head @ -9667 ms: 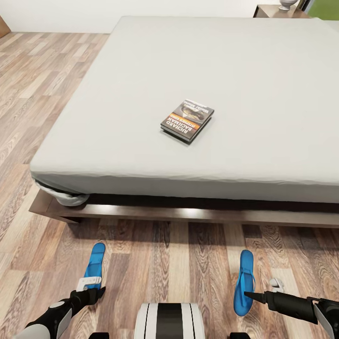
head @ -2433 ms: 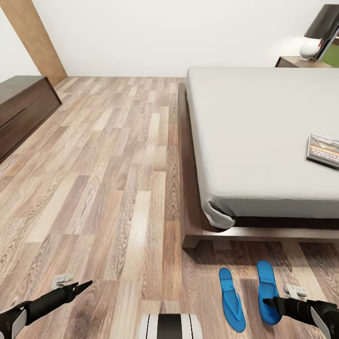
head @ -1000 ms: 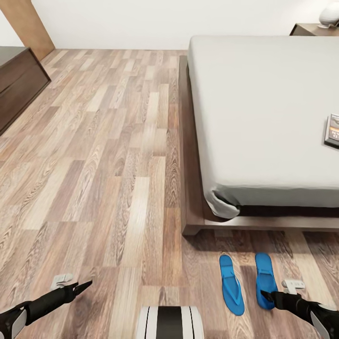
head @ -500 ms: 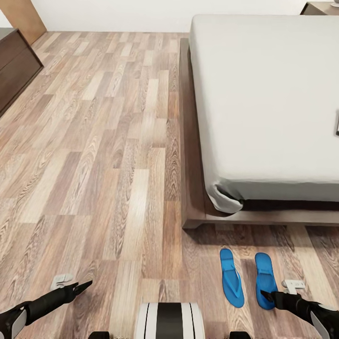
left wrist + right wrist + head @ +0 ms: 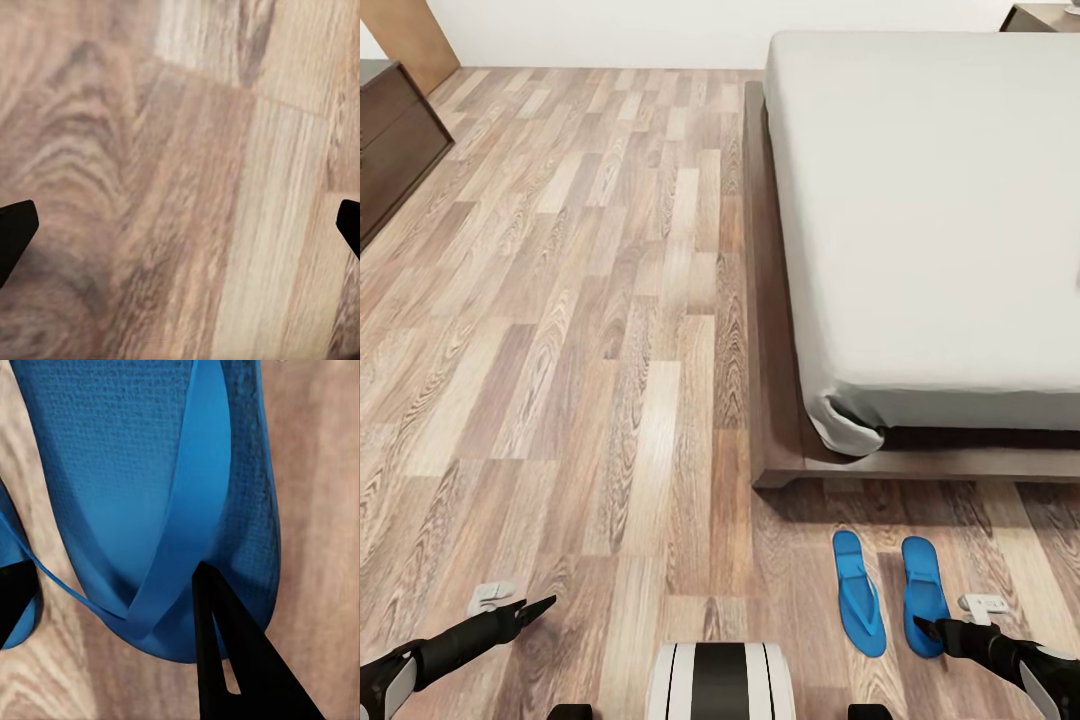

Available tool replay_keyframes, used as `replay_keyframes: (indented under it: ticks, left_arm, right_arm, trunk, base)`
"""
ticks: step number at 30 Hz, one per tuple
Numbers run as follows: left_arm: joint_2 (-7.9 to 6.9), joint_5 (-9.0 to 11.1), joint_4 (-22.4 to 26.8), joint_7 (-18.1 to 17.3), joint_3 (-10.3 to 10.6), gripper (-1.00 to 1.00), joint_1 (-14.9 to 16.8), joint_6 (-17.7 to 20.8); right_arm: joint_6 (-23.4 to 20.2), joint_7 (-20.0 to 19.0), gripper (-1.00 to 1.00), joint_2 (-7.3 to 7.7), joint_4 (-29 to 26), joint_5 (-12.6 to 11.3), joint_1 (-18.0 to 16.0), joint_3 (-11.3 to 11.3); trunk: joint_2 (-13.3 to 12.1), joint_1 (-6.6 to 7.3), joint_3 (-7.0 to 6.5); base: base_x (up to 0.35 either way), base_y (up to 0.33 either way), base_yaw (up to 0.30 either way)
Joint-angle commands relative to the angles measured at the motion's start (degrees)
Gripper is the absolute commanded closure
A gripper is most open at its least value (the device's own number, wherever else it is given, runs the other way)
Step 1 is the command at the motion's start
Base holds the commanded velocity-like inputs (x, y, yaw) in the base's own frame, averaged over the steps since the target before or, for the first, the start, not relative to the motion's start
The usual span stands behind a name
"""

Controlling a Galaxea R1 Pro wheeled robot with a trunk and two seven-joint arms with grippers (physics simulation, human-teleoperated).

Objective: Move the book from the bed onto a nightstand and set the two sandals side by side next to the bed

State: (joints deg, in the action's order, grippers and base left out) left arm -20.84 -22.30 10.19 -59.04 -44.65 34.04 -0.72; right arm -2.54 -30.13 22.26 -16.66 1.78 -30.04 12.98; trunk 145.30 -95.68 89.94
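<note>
Two blue sandals (image 5: 858,592) (image 5: 924,594) side by side on the floor (image 5: 610,400) beside the grey-mattressed bed (image 5: 930,200).

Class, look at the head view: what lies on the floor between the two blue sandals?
Nothing: in the head view, only a narrow bare strip of wood floor separates the left sandal from the right sandal.

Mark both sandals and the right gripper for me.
left sandal (image 5: 859,593), head view, middle of its sole.
right sandal (image 5: 924,592), head view, middle of its sole.
right gripper (image 5: 923,628), head view, fingertips at the right sandal's heel.
</note>
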Motion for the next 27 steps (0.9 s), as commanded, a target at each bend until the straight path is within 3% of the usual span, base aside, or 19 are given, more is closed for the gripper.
replay_keyframes:
  ticks: [1,22,27]
  left_arm:
    - [0.01,-0.55,0.0,-0.2,-0.49,-1.0,0.03,-0.07]
    - [0.01,-0.51,0.0,-0.19,-0.53,-1.0,0.05,0.01]
    - [0.01,-0.51,0.0,-0.28,-0.53,-1.0,0.04,0.09]
  right_arm:
    - [-0.36,-0.64,1.0,-0.02,-0.04,0.07,-0.02,0.51]
    - [-0.36,-0.6,1.0,-0.02,-0.04,0.07,-0.02,0.51]
    - [-0.36,-0.62,1.0,-0.02,-0.04,0.07,-0.02,0.54]
  trunk:
    - [0.01,0.01,0.03]
    - [0.01,0.01,0.03]
    - [0.07,-0.1,0.92]
  base:
    - [0.012,0.034,0.0]
    - [0.001,0.059,0.0]
    - [0.0,0.0,0.0]
